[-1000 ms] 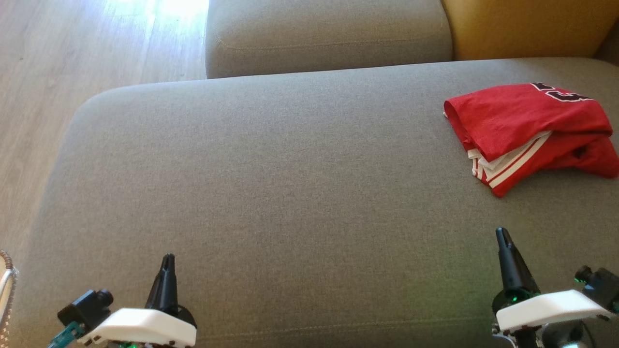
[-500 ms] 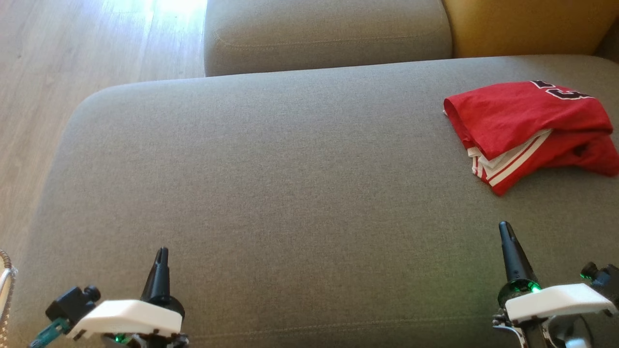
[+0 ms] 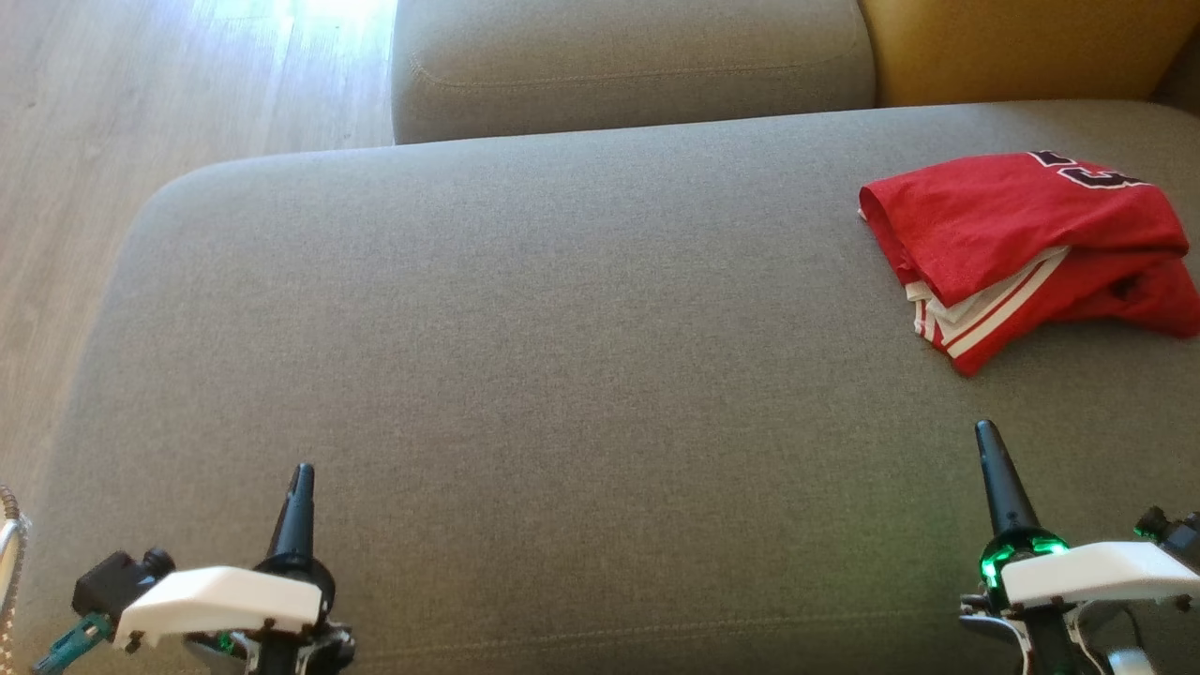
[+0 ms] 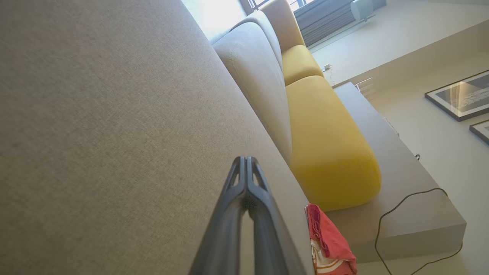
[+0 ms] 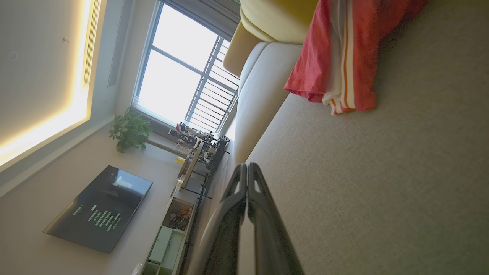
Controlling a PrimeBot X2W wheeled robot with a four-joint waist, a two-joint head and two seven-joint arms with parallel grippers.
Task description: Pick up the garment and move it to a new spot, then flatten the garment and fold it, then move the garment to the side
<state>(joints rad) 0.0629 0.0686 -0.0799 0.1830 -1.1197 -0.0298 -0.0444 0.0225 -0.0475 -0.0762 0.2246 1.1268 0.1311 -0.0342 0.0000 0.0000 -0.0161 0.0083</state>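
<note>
Garment (image 3: pixel 1012 234) folded, dark lettering (image 3: pixel 1087 174) unreadable; left pincer (image 3: pixel 302 471), right pincer (image 3: pixel 984 431) both pressed together, empty.

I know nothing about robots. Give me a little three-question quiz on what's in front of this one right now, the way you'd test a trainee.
1. True or false: the red shirt lies on the grey sofa seat, nearer the right claw than the left claw.
2. Pick one. The two claws are: A) both wide open; B) both shut and empty; C) both shut on the shirt.
3. Fill in: the cushion behind the shirt is ____ in colour.
Key: 1 true; 2 B; 3 yellow.
</note>
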